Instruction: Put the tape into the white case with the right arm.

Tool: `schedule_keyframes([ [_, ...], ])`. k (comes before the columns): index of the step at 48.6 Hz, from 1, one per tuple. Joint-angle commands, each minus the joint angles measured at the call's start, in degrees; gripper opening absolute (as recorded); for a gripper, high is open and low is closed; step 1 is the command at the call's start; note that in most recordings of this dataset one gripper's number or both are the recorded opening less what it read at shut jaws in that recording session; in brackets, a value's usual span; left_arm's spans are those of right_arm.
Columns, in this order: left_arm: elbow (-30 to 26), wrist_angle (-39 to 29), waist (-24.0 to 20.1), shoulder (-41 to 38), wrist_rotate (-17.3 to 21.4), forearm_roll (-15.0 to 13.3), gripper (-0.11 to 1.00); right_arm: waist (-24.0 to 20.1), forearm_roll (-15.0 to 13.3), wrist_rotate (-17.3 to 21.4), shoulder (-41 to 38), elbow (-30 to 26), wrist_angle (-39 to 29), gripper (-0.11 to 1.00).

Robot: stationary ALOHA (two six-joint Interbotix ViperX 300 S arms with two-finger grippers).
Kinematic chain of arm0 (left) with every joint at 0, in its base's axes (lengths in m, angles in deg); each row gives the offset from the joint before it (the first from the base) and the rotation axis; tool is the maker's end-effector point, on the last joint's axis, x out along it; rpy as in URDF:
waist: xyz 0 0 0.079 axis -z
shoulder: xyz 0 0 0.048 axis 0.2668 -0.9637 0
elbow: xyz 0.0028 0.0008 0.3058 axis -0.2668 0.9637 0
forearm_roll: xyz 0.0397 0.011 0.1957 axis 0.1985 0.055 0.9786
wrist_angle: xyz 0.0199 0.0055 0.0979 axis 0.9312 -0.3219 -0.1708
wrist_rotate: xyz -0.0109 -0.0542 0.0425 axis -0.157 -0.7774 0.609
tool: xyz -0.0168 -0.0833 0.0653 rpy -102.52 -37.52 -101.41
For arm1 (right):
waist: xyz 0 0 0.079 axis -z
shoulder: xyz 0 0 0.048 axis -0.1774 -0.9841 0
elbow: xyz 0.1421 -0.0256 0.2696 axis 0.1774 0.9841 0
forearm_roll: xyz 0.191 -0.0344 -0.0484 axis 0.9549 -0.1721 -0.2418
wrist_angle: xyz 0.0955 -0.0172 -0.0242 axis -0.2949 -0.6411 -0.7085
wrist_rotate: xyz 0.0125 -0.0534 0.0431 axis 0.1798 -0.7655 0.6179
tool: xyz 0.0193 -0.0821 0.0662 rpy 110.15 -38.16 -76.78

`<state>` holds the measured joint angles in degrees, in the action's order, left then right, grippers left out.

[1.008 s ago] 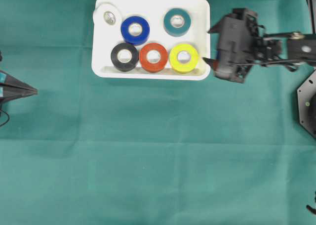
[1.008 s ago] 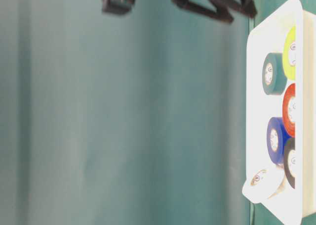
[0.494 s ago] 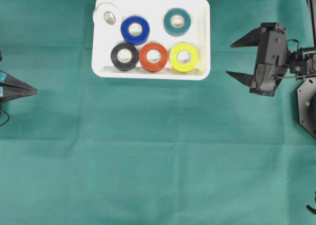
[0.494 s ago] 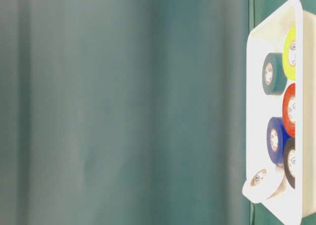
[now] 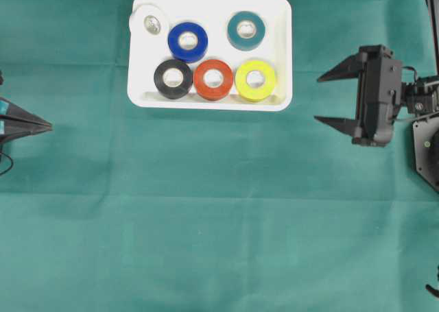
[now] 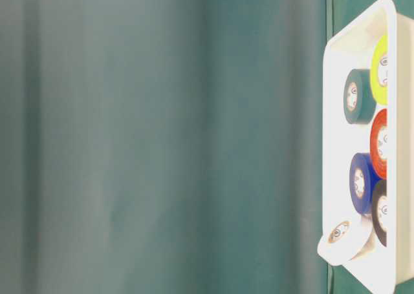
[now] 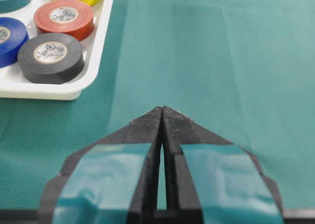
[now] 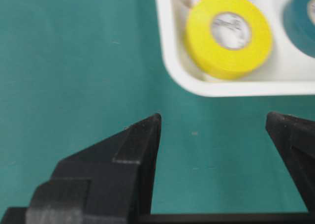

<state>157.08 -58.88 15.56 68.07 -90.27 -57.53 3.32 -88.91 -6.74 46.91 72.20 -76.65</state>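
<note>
The white case (image 5: pixel 209 3) sits at the back of the green cloth and holds several tape rolls: blue (image 5: pixel 188 42), teal (image 5: pixel 246 30), black (image 5: pixel 173 78), red (image 5: pixel 213 79) and yellow (image 5: pixel 256 79). A white roll (image 5: pixel 149 20) leans on the case's far-left corner rim. My right gripper (image 5: pixel 318 100) hovers to the right of the case, apart from it, open and empty. In the right wrist view the yellow tape (image 8: pixel 229 34) lies inside the case rim (image 8: pixel 177 71), ahead of the spread fingers (image 8: pixel 142 140). My left gripper (image 7: pixel 162 108) rests shut at the left edge.
Green cloth (image 5: pixel 219 216) covers the whole table. The black base of the right arm (image 5: pixel 426 144) stands at the right edge. In the table-level view only the case (image 6: pixel 336 55) and its rolls show.
My right gripper has drawn back to the right, away from the case's right rim by the yellow roll, and stays open. It has left the table-level view. The left arm is still.
</note>
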Motion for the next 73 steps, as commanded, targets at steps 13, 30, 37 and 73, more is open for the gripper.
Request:
schedule_keyframes([
  [13, -0.70, 0.53, -0.09, -0.53, 0.00, 0.00, 0.01, -7.29, 0.18, 0.09, 1.41, 1.67, 2.20, 0.85],
  [30, -0.70, 0.53, -0.18, -0.53, 0.00, 0.00, 0.01, -10.55, 0.18, 0.09, 4.22, 3.34, 2.02, 0.85],
  [37, -0.70, 0.53, -0.18, -0.53, 0.00, 0.00, 0.01, -10.46, 0.18, 0.09, 5.80, 3.69, 1.58, 0.85],
  [73, -0.70, 0.53, -0.09, -0.53, 0.09, 0.00, 0.01, -10.55, 0.70, 0.18, 28.65, 10.72, -6.33, 0.85],
])
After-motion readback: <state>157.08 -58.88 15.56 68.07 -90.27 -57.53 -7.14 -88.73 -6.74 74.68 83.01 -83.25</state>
